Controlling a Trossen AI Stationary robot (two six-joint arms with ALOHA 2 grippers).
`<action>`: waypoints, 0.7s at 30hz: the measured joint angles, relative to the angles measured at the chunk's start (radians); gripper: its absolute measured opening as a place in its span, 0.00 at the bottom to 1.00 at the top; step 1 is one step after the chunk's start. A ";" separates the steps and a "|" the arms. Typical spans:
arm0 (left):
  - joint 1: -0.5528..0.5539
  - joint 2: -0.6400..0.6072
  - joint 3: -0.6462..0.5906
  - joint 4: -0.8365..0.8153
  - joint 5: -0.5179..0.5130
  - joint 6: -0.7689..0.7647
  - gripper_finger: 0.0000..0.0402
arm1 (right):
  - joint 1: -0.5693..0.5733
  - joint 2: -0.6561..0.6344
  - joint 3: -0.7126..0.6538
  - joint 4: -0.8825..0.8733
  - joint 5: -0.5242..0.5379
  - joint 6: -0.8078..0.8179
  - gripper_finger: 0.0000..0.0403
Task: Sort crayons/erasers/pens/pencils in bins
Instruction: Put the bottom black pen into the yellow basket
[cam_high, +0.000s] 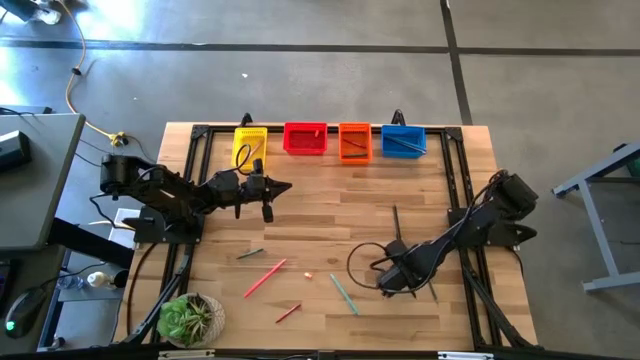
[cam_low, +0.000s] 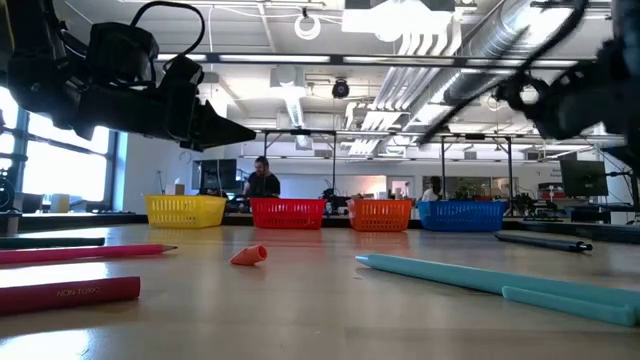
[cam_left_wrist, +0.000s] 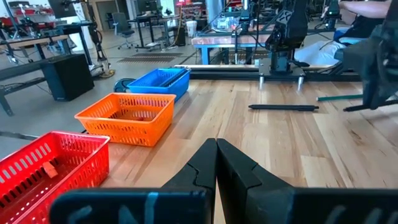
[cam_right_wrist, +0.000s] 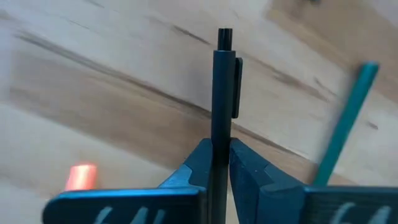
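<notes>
On the wooden surface (cam_high: 330, 215), the right hand (cam_right_wrist: 219, 163) grips a black pen (cam_right_wrist: 222, 87); next, carry it to the bins (cam_high: 403, 141). The left hand (cam_high: 268, 190) hovers closed, empty.

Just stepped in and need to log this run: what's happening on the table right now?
The robot is sorting writing supplies into four bins along the table's far edge. The right gripper is shut on a dark pen, low over the near-right part of the table. The left gripper is shut and empty, hovering near the yellow bin. An eraser, red sticks and a teal stick lie unsorted on the table, and another dark pen too.
</notes>
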 joint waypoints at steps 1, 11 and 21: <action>0.000 0.000 0.000 0.000 0.000 -0.004 0.00 | -0.007 -0.014 0.006 0.008 0.008 -0.021 0.05; 0.020 0.000 0.000 0.000 0.023 -0.082 0.00 | -0.199 -0.137 0.023 0.144 0.219 -0.573 0.05; 0.123 0.000 0.030 0.006 0.254 -0.212 0.00 | -0.554 -0.136 -0.146 0.848 0.012 -1.328 0.05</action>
